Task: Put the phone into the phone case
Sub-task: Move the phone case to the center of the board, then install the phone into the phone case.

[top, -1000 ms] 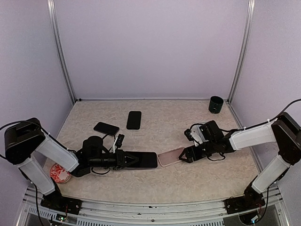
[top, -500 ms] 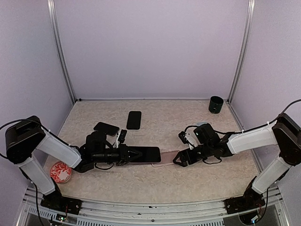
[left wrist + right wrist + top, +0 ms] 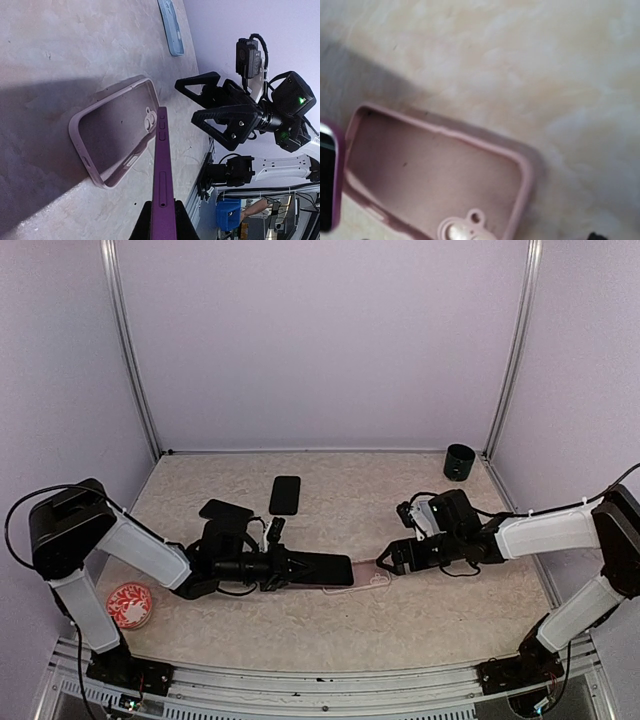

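Top external: phone [image 3: 325, 568] runs left-right, end pointing at phone case [image 3: 372, 578].

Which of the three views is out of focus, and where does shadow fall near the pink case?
Right wrist view: soft and blurred, the pink case very close, grey shadow at upper left. Left wrist view: sharp; a wide dark shadow covers the table beside the edge-on purple phone and part of the case. Top view: even light, faint shadows.

Beige table [image 3: 420, 610] with pink case [image 3: 117, 131], two dark phones [image 3: 285, 494], cup [image 3: 459, 461], red dish [image 3: 128, 605].
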### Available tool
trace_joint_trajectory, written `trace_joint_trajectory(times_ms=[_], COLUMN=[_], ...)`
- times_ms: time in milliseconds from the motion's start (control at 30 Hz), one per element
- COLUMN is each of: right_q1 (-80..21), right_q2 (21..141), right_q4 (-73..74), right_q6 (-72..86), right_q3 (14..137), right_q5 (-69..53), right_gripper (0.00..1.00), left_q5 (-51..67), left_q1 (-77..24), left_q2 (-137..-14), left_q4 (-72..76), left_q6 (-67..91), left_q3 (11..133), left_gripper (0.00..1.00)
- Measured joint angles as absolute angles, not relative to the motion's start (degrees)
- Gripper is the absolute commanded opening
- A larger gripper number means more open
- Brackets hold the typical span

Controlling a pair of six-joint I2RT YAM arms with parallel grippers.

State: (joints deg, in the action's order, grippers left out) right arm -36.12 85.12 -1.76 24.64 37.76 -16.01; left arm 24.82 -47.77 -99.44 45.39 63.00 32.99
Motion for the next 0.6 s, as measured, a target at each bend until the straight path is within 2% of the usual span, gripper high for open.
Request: trace_joint_trajectory(times_ms=[600], right_q1=[-34.65], right_q2=[86.43], right_q4=[-6.94], right_q6=[28.16], right_q3=[37.76], right_q5=[-19.42], right_gripper=[0.97], left_q5=[23.40], left_q1=[-50.59], left_q2=[-107.33], left_q4=[41.85], left_q6=[69.19], left_q3=[42.26], left_gripper=[0.00])
